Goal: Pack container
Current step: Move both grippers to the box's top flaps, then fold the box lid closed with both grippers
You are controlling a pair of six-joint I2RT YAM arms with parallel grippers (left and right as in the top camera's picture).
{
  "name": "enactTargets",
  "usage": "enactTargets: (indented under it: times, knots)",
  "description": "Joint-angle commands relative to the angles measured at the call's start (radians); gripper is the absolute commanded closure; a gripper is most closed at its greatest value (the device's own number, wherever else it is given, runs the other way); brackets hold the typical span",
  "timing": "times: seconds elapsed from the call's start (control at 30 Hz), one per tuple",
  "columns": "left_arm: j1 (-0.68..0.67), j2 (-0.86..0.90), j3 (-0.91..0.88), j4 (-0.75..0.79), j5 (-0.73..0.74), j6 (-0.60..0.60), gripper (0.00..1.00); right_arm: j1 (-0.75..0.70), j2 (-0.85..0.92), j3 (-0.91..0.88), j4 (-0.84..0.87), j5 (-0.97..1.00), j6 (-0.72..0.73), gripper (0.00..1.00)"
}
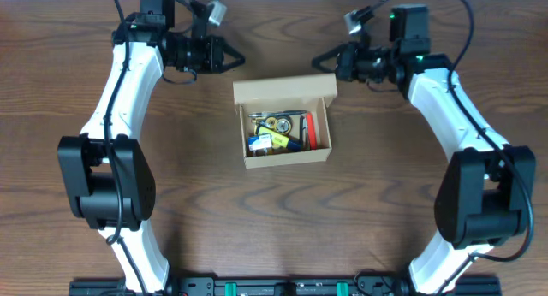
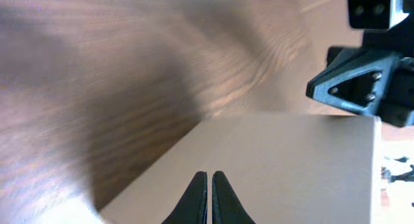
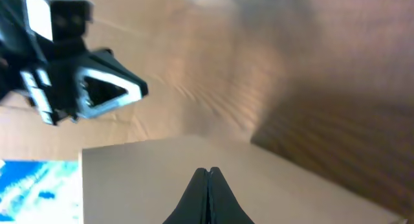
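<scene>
The container [image 1: 283, 155], a small tan cardboard box, sits open at the table's middle with its flap lid [image 1: 285, 90] standing up at the back. Small stationery items [image 1: 278, 132] lie inside: blue, yellow, red and dark pieces. My left gripper [image 1: 237, 55] is shut and empty, just left of and behind the lid's top edge. My right gripper [image 1: 318, 58] is shut and empty, at the lid's right back corner. In the left wrist view the shut gripper [image 2: 209, 175] points over the tan flap [image 2: 272, 166]. The right wrist view shows its gripper [image 3: 207, 171] shut above the flap [image 3: 162, 179].
Dark wood table [image 1: 394, 185] all around the box. The arm bases stand at the front left [image 1: 107, 180] and front right [image 1: 484, 198]. Each wrist view shows the other arm's gripper [image 2: 359, 78] [image 3: 84, 88] across the flap.
</scene>
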Motion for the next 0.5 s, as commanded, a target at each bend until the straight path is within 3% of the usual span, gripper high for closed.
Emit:
enactTargets:
  times: [0.0, 0.27, 0.47]
  knots:
    - [-0.022, -0.024, 0.013, -0.06, -0.107, 0.153, 0.94, 0.035, -0.014, 0.009, -0.08, 0.05, -0.126, 0.98]
    - [-0.087, -0.024, 0.013, -0.248, -0.354, 0.291, 0.94, 0.102, -0.014, 0.009, -0.438, 0.316, -0.275, 0.98]
    - [-0.105, -0.024, 0.013, -0.311, -0.464, 0.323, 0.94, 0.125, -0.021, 0.009, -0.554, 0.467, -0.301, 0.98]
